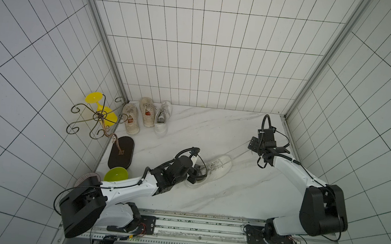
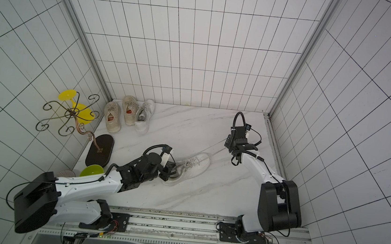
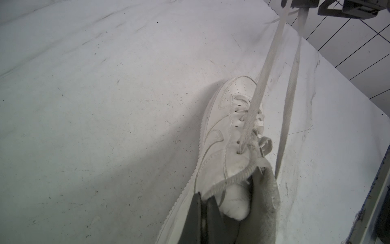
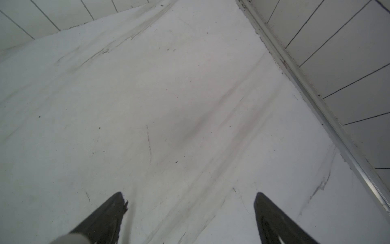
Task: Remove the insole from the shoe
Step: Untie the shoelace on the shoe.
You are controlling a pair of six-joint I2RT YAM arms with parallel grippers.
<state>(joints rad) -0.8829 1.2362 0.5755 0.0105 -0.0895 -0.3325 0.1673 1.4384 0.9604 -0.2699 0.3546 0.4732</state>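
A white lace-up shoe (image 1: pixel 219 166) (image 2: pixel 195 163) lies mid-table, toe pointing right and away. My left gripper (image 1: pixel 195 176) (image 2: pixel 168 172) is at its heel opening. In the left wrist view the left gripper (image 3: pixel 203 199) is shut on the knit collar rim of the shoe (image 3: pixel 221 131). A grey fuzzy surface (image 3: pixel 266 200) shows inside the opening; I cannot tell whether it is the insole or the lining. Two laces (image 3: pixel 263 69) stretch from the eyelets towards the right arm. My right gripper (image 1: pixel 266 147) (image 2: pixel 240 144) (image 4: pixel 190 193) stands open over bare table right of the toe, nothing between its fingers.
Three more shoes (image 1: pixel 146 117) stand at the back left. A scrolled metal stand (image 1: pixel 97 118) with a yellow glass, its dark oval base (image 1: pixel 121 155) and a green bowl (image 1: pixel 116 174) crowd the left edge. A metal rail (image 4: pixel 316 101) and tiled wall run close by the right gripper.
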